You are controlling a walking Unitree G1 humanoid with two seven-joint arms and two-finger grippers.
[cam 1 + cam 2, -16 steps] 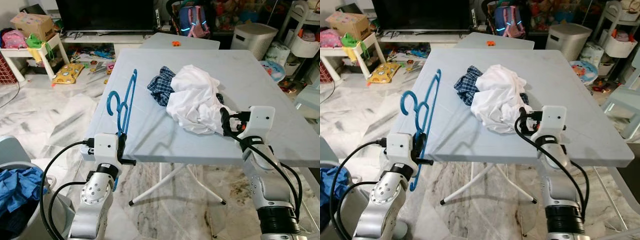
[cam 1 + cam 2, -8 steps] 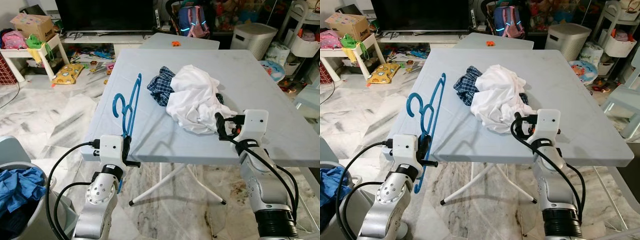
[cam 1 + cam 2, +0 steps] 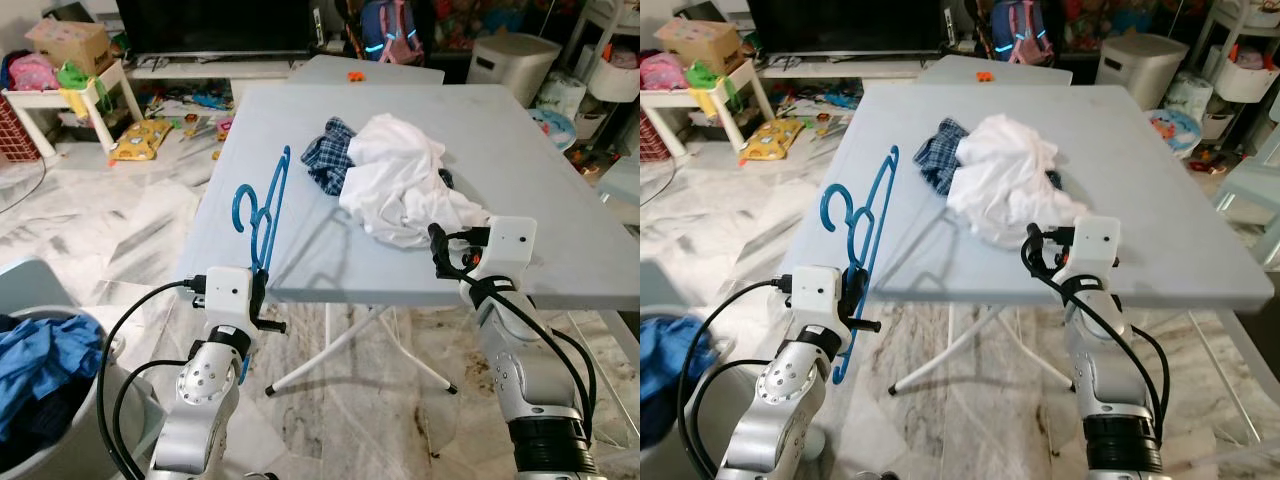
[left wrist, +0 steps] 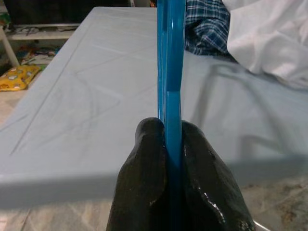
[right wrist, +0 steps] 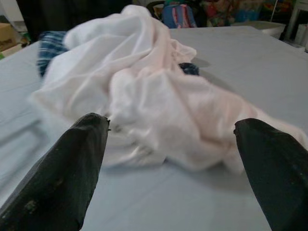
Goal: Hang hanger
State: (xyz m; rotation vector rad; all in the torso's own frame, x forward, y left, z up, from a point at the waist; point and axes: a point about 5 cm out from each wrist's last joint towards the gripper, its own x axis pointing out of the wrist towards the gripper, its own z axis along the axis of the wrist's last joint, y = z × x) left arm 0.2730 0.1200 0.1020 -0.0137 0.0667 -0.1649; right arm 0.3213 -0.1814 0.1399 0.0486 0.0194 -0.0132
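Blue plastic hanger point(image 3: 262, 205) upright, left gripper point(image 4: 168, 144) clamping.

Both head eyes look forward and down over the pale grey folding table point(image 3: 520, 160). Each wrist camera sits low at its near edge, facing twelve o'clock, sharing the crumpled white cloth point(image 5: 159, 91).

Left gripper point(image 3: 257, 290) pinches a blue hanger point(image 3: 262, 205), held upright on its edge at the near-left corner of the grey table point(image 3: 520, 150). Right gripper point(image 3: 440, 252) sits at the near edge, just beside a crumpled white shirt point(image 3: 400, 180), plaid cloth point(image 3: 325, 160) behind that.
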